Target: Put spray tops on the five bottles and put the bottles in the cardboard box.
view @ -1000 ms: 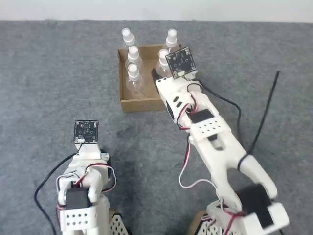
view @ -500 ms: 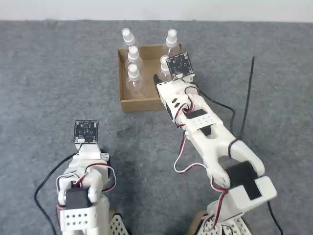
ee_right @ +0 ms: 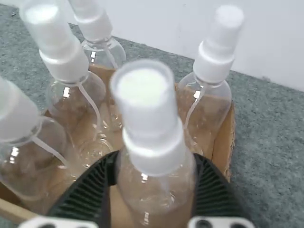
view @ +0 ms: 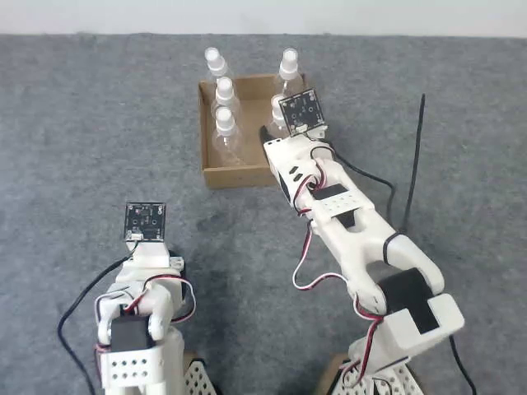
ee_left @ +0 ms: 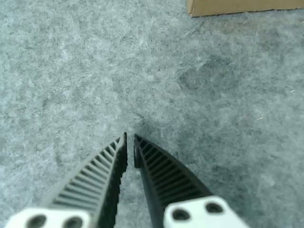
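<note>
I'm seeing my right hand point(ee_right: 154, 184) open around a capped spray bottle point(ee_right: 148, 118) upright at the right side of the cardboard box point(view: 235, 174), with four more capped bottles point(ee_right: 64, 66) standing close beside it. My left hand point(ee_left: 130, 140) is hanging closed above the grey worktop point(ee_left: 213, 95), well apart from the box.

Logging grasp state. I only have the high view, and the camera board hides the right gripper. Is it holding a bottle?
Observer: No. In the right wrist view the right gripper is open around a clear bottle.
Operator: Spray top on it?
Observer: Yes, a white spray top sits on it, and it is upright, inside the cardboard box outline.
Operator: Left gripper?
Observer: The left gripper is shut, holding nothing, over the grey carpet.
</note>
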Motion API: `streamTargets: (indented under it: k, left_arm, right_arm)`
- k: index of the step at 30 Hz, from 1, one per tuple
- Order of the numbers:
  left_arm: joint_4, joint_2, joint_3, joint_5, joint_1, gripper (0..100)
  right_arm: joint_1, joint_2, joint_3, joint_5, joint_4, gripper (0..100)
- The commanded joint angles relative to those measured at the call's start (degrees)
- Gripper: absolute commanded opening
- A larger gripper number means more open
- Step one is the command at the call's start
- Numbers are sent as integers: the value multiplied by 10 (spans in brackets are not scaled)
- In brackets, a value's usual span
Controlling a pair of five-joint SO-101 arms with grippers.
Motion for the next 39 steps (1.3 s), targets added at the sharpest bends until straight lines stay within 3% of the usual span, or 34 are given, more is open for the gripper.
streamTargets:
  k: [1, 10, 39]
  left_arm:
    - [3, -11, -7, -3, -3, 24]
    - [3, -11, -7, -3, -3, 24]
    - [3, -11, -7, -3, -3, 24]
  right_arm:
    - [7, -12, -42, -4, 8, 189]
    - [4, -18, -42, -4, 29, 249]
    - [-7, -114, -39, -6, 156, 248]
